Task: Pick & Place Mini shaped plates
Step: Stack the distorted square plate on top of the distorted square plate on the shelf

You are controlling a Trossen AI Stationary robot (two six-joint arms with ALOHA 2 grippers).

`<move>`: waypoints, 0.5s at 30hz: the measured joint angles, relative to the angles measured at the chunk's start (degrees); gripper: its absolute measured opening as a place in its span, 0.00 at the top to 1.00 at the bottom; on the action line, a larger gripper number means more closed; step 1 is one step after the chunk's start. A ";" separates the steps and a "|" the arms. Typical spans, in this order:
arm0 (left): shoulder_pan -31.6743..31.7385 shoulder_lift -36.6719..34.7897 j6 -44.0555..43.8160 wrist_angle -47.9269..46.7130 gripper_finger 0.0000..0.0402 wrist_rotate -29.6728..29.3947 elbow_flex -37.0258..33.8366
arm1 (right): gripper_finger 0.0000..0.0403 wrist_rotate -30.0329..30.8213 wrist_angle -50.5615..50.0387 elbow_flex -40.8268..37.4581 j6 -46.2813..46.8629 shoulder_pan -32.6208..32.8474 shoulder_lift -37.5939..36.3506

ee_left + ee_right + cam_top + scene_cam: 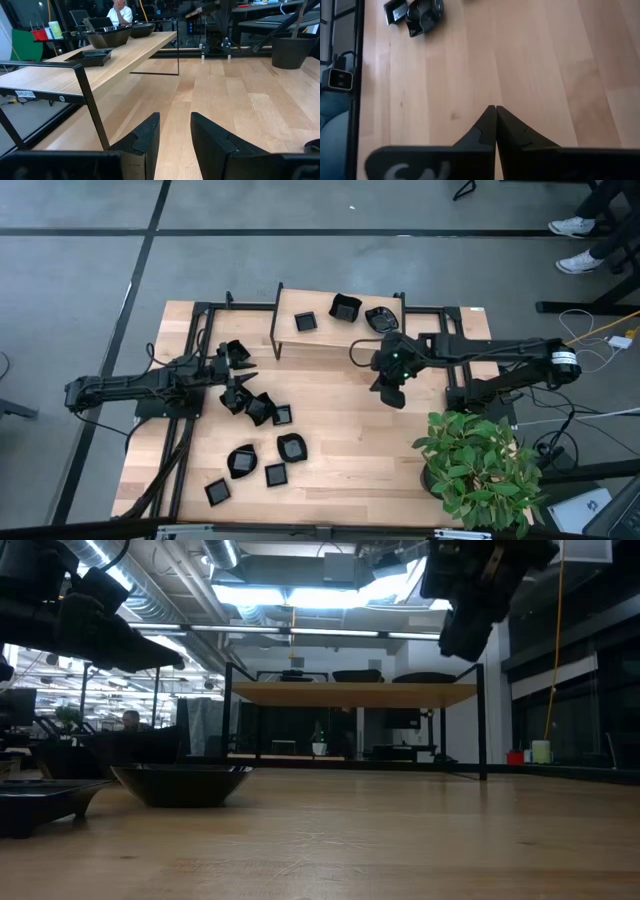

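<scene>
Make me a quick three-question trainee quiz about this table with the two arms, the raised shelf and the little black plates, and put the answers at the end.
1. True or false: the right gripper is shut with nothing between its fingers.
2. How many mini plates sit on the raised shelf, seen from above?
A. one
B. three
C. six
3. Fill in: the left gripper is ____ and holds nothing.

Key: 1 true. 2 B: a flat square one, a deeper square one, a rounded one. 3 open.
</scene>
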 joint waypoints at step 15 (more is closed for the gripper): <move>0.01 -0.01 0.00 0.01 0.74 -0.01 0.01 | 0.99 0.01 31.45 -25.91 1.40 0.00 -10.74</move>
